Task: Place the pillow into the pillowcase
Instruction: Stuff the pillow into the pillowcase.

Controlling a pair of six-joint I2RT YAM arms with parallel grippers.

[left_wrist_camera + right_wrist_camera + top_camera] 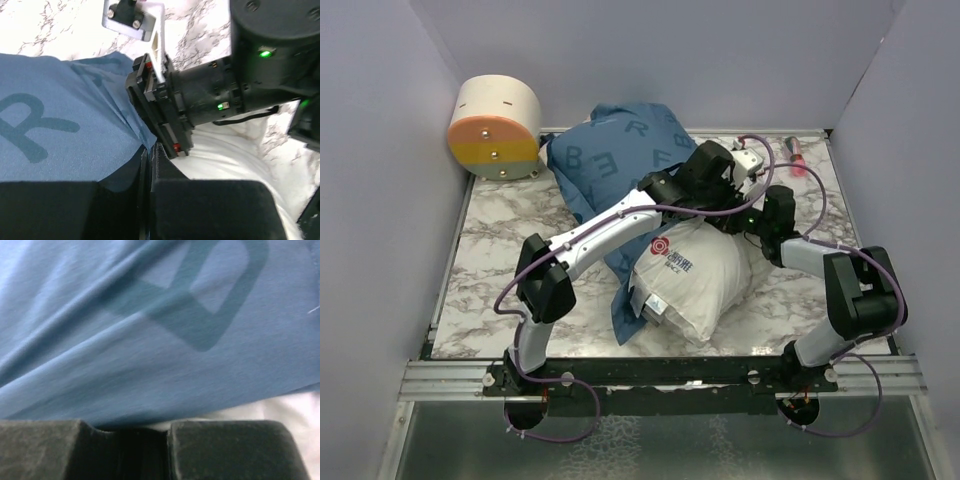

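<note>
The white pillow (pixel 690 280) lies mid-table, its far end inside the blue lettered pillowcase (pixel 615 155); its near end with a red logo sticks out. My left gripper (pixel 712 190) is at the case's mouth; in the left wrist view it (pixel 149 155) is shut on the hem of the pillowcase (pixel 60 125), beside the pillow (pixel 235 160). My right gripper (pixel 740 190) meets it there. In the right wrist view its jaws (pixel 125 432) stand a narrow gap apart with the pillowcase (pixel 150 340) hem over the gap and the pillow (pixel 300 407) showing below.
A cream, orange and yellow drum (pixel 495 128) stands at the back left corner. A pink pen-like thing (pixel 795 153) lies at the back right. Grey walls close in the marble table (pixel 490 250) on three sides.
</note>
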